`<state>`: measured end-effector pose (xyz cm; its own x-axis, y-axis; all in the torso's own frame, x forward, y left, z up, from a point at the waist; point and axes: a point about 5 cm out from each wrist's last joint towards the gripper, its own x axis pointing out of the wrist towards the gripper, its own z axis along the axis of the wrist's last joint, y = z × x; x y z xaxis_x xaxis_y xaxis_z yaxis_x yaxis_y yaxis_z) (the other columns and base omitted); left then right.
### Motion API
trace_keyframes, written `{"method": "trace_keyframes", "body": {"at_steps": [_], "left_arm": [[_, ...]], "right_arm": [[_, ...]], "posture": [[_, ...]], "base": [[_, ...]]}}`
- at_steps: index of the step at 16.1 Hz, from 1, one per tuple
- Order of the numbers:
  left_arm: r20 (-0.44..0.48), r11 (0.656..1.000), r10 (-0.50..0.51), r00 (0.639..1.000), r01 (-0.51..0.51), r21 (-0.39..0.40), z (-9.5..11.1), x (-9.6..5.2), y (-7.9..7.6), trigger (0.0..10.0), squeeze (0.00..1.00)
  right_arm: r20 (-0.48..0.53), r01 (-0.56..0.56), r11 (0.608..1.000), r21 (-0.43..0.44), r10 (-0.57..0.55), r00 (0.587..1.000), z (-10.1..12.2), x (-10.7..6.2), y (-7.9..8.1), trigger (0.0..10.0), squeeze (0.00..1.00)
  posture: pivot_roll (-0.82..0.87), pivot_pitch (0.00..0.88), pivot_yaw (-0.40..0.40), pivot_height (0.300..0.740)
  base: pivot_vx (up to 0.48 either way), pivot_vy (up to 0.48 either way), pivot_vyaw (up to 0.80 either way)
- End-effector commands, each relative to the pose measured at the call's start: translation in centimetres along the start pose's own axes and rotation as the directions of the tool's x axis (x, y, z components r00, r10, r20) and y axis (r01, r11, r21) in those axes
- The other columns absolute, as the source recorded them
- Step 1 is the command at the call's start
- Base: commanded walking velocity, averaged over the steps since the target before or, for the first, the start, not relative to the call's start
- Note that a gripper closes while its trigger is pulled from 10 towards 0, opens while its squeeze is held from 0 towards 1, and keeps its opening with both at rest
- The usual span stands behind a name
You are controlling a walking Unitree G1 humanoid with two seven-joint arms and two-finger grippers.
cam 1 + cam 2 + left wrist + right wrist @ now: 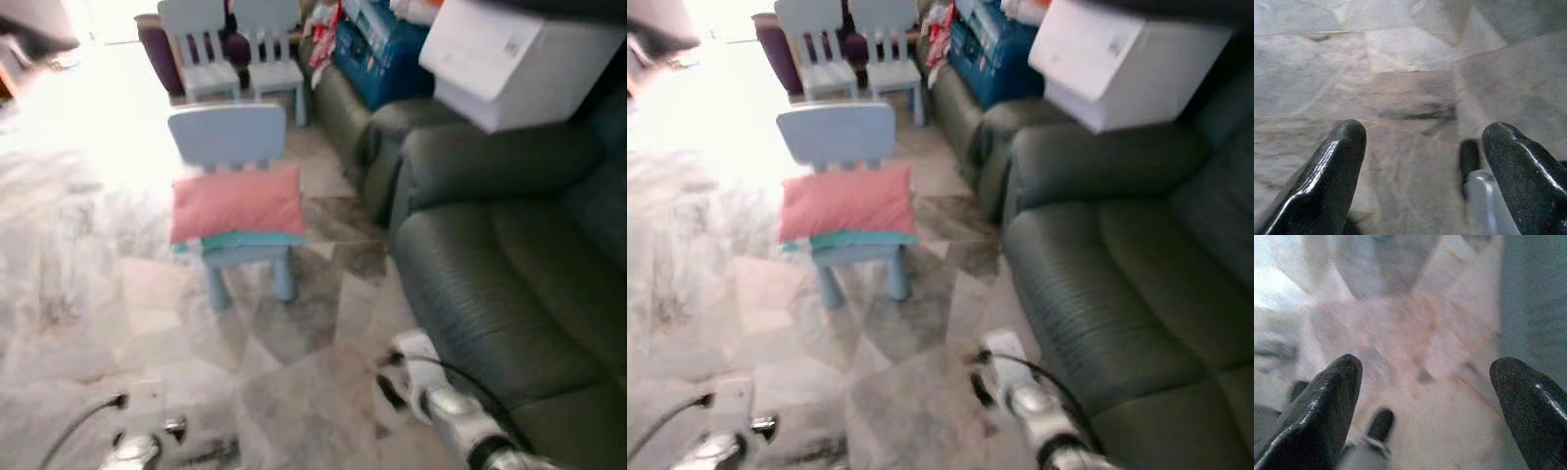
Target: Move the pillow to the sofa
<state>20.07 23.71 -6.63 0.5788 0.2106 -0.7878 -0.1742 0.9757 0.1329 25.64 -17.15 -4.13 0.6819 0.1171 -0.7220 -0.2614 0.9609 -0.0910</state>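
Both grippers hang low over the marble floor (294,392), the left gripper (1422,171) and right gripper (1425,406) spread wide with nothing held. The pink rectangular fabric pillow (237,202) lies on the pale blue plastic child's chair (230,137), beside the dark green leather sofa (509,284). It is judged light, soft and compressible; an edge should be pinched from both sides.

The head views are motion-blurred. The sofa (509,274) runs off the right edge, both arms are cut by the bottom edge, and the pillow (237,203) hides the chair seat (245,253).
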Motion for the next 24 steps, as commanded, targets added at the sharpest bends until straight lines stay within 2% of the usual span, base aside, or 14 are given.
{"method": "trace_keyframes", "body": {"at_steps": [1, 10, 12, 14, 16, 17, 18, 20, 21, 22, 23, 24], "left_arm": [[-0.008, 1.000, 0.017, 1.000, -0.017, 0.001, -0.1, 0.0, 0.5, 10.0, 0.00], [-0.005, 1.000, 0.009, 1.000, -0.009, 0.003, -0.4, -0.1, 0.6, 10.0, 0.00], [0.013, 1.000, 0.005, 1.000, -0.005, 0.022, -0.2, -0.1, 0.6, 10.0, 0.00], [0.047, 1.000, 0.017, 0.999, -0.017, -0.002, 0.8, 0.0, 0.8, 10.0, 0.00], [0.146, 1.000, -0.001, 0.989, 0.005, -0.028, 3.4, 0.1, 0.5, 10.0, 0.00], [0.244, 0.996, -0.053, 0.968, 0.068, -0.056, 6.0, 0.1, -0.2, 10.0, 0.00], [0.367, 0.988, -0.099, 0.925, 0.135, -0.072, 9.3, -0.3, -0.7, 10.0, 0.00], [0.414, 0.986, -0.109, 0.904, 0.150, -0.067, 10.5, -0.6, -0.7, 10.0, 0.00], [0.565, 0.965, -0.191, 0.803, 0.258, -0.040, 12.4, -1.9, -0.5, 10.0, 0.00], [0.642, 0.983, -0.115, 0.758, 0.179, -0.035, 13.4, -2.9, 0.4, 10.0, 0.00], [0.679, 0.980, -0.100, 0.727, 0.190, -0.058, 13.9, -3.6, 0.5, 10.0, 0.00], [0.739, 0.982, -0.074, 0.669, 0.180, -0.064, 14.5, -4.9, 0.7, 10.0, 0.00]], "right_arm": [[0.005, -0.005, 1.000, 0.000, 0.005, 1.000, 0.3, 0.1, 0.3, 10.0, 0.00], [0.001, -0.010, 1.000, -0.024, 0.010, 1.000, 0.2, 0.1, 0.3, 10.0, 0.00], [0.005, -0.010, 1.000, -0.021, 0.011, 1.000, 0.2, 0.1, 0.4, 10.0, 0.00], [0.042, -0.010, 1.000, -0.011, 0.011, 0.999, 1.0, 0.2, 0.3, 10.0, 0.00], [0.110, -0.001, 1.000, 0.018, -0.001, 0.994, 2.7, 0.2, -0.1, 10.0, 0.00], [0.175, 0.006, 0.999, 0.034, -0.012, 0.984, 4.3, 0.2, -0.6, 10.0, 0.00], [0.280, 0.008, 0.998, 0.069, -0.027, 0.960, 6.9, 0.0, -1.3, 10.0, 0.00], [0.344, 0.006, 0.996, 0.094, -0.038, 0.938, 8.4, -0.2, -1.8, 10.0, 0.00], [0.420, 0.000, 0.990, 0.139, -0.059, 0.906, 10.1, -0.7, -2.4, 10.0, 0.00], [0.502, 0.005, 0.992, 0.130, -0.070, 0.862, 11.5, -1.3, -2.8, 10.0, 0.00], [0.561, 0.022, 0.991, 0.130, -0.092, 0.823, 12.4, -1.8, -3.0, 10.0, 0.00], [0.631, -0.012, 0.988, 0.156, -0.090, 0.771, 13.4, -2.6, -3.0, 10.0, 0.00]], "posture": [[-0.11, 0.098, -0.040, 0.740], [-0.11, 0.097, -0.044, 0.740], [-0.11, 0.097, -0.044, 0.740], [-0.10, 0.099, -0.042, 0.740], [-0.09, 0.108, -0.044, 0.740], [-0.08, 0.114, -0.047, 0.740], [-0.07, 0.119, -0.048, 0.740], [-0.07, 0.119, -0.047, 0.740], [-0.07, 0.123, -0.041, 0.740], [-0.07, 0.126, -0.038, 0.740], [-0.08, 0.128, -0.036, 0.740], [-0.08, 0.127, -0.035, 0.740]], "base": [[0.000, 0.480, 0.00], [0.000, 0.480, 0.00], [0.000, 0.000, 0.00], [0.000, 0.000, 0.00], [0.000, 0.000, 0.00], [0.000, 0.000, 0.00], [0.000, 0.000, 0.00], [0.000, 0.000, 0.00], [0.000, 0.000, 0.00], [0.000, 0.000, 0.00], [0.000, 0.000, 0.00], [0.000, 0.000, 0.00]]}}
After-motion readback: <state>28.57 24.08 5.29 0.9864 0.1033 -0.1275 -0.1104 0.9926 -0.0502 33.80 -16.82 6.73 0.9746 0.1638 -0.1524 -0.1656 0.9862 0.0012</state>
